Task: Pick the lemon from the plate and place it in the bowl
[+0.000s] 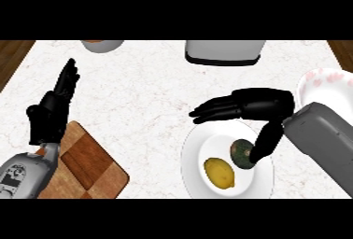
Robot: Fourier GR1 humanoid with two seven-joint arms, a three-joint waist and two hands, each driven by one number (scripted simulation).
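Observation:
A yellow lemon (220, 172) lies on the white plate (198, 148) at the lower middle right. Beside it on the plate sits a dark green round fruit (241, 152). My right hand (251, 105) hovers over the plate's far rim, fingers stretched out to the left and thumb pointing down onto the green fruit. The hand is open and apart from the lemon. A white bowl with pink markings (324, 85) stands at the right edge, partly hidden by my right forearm. My left hand (53, 105) rests open at the left, fingers up.
A wooden checkered cutting board (89, 163) lies at the lower left under my left forearm. A white-and-black appliance (224, 52) stands at the counter's back edge, and a small white container (102, 45) at the back left.

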